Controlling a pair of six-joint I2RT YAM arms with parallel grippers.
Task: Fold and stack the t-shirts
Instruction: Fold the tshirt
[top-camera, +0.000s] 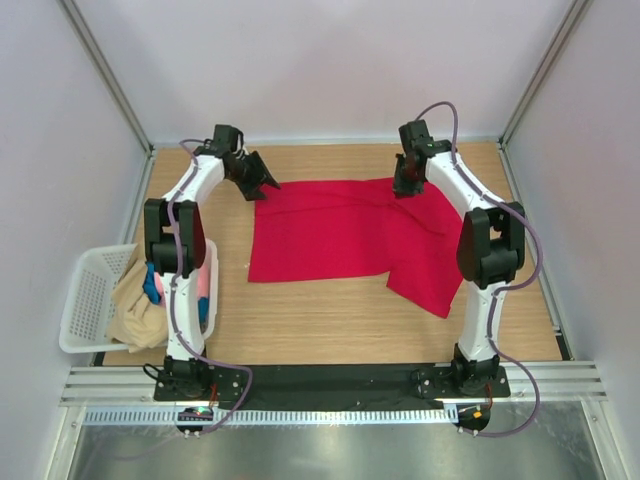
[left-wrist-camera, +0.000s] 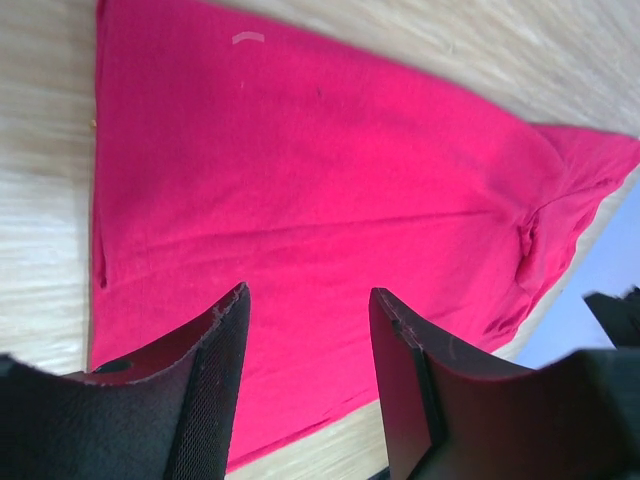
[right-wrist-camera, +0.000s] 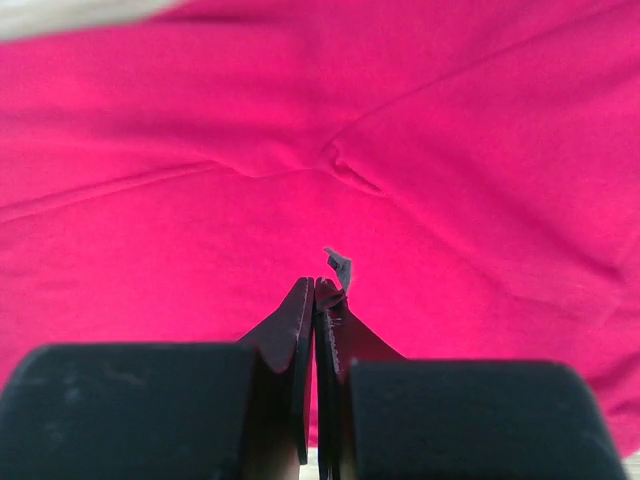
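A bright red t-shirt (top-camera: 340, 232) lies spread on the wooden table, with its right part folded down toward the front. It fills the left wrist view (left-wrist-camera: 300, 170) and the right wrist view (right-wrist-camera: 300, 120). My left gripper (top-camera: 262, 184) hovers at the shirt's far left corner, open and empty (left-wrist-camera: 308, 292). My right gripper (top-camera: 403, 186) is over the shirt's far edge, jaws shut (right-wrist-camera: 315, 285); I see no cloth between them. Beige (top-camera: 135, 305), blue (top-camera: 152, 283) and pink (top-camera: 205, 285) shirts lie bunched in a basket at the left.
A white mesh basket (top-camera: 85, 300) stands at the table's left edge, partly behind the left arm. Metal frame posts and white walls enclose the table. Bare wood (top-camera: 320, 320) lies in front of the red shirt.
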